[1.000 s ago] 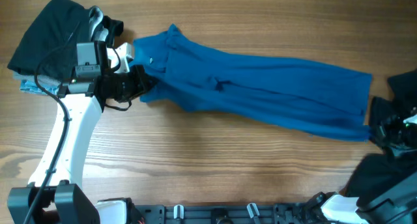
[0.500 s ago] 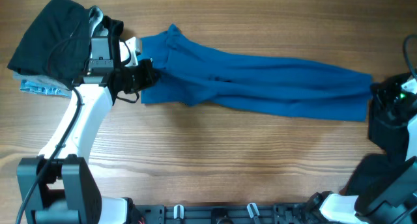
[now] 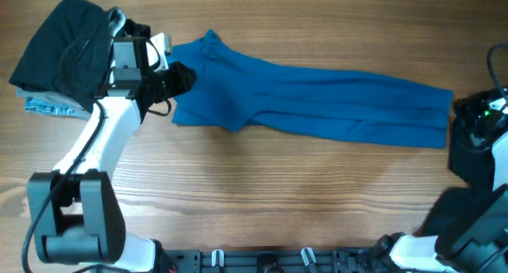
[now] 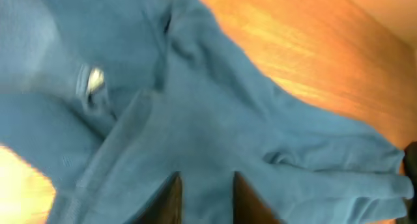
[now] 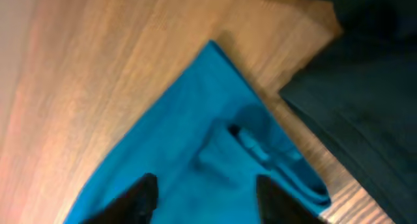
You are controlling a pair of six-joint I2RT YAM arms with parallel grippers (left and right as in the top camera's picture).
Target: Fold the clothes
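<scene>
The clothes in play are a royal-blue shirt (image 3: 317, 102), stretched out long across the table from upper left to right. My left gripper (image 3: 181, 77) sits over its left end, by the collar. In the left wrist view the left gripper (image 4: 206, 185) has its jaws a little apart above the blue fabric (image 4: 215, 120), gripping nothing. My right gripper (image 5: 207, 188) stands partly open over the shirt's right corner (image 5: 215, 120). In the overhead view that gripper is in sight.
A black garment (image 3: 59, 47) lies piled at the far left on a pale-blue patterned piece (image 3: 44, 106). Dark fabric (image 5: 365, 113) lies just beyond the shirt's right corner. Bare wood (image 3: 278, 194) runs along the table's near side.
Both grippers have gone from shut to open and let go of the shirt's ends. The shirt has settled flatter on the table. The left arm shifted slightly toward the back.
</scene>
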